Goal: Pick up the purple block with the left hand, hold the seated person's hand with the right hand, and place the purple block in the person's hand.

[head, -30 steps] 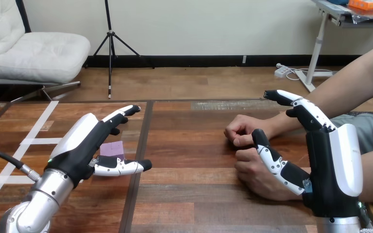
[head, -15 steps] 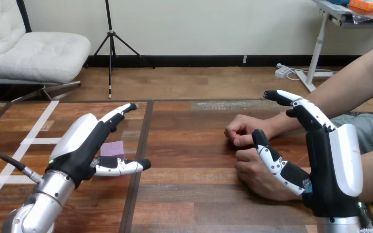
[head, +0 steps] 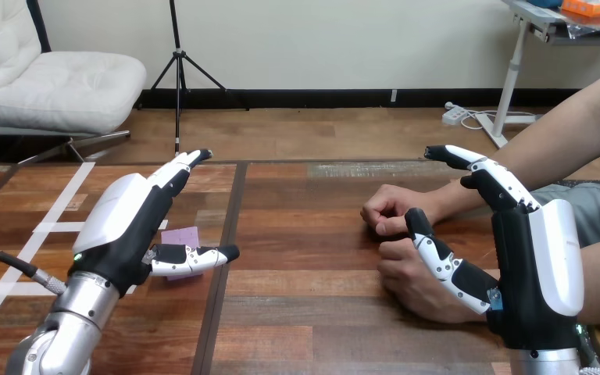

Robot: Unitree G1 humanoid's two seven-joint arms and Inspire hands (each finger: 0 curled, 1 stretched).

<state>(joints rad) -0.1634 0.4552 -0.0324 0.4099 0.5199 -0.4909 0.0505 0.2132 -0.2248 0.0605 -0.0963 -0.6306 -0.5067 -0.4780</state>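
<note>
The right hand (head: 535, 266) stands open with bent fingers, its thumb in front of the person's nearer fist (head: 403, 283); I cannot tell if they touch. The left hand (head: 125, 230) hovers open over the purple block (head: 181, 236), which lies on the wooden desk (head: 305, 258) near white tape lines (head: 55, 226). The person's farther fist (head: 387, 209) rests beyond.

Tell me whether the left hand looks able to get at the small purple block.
Probably yes: the open left hand hangs right by the small purple block on the wooden table, with nothing between them.
</note>
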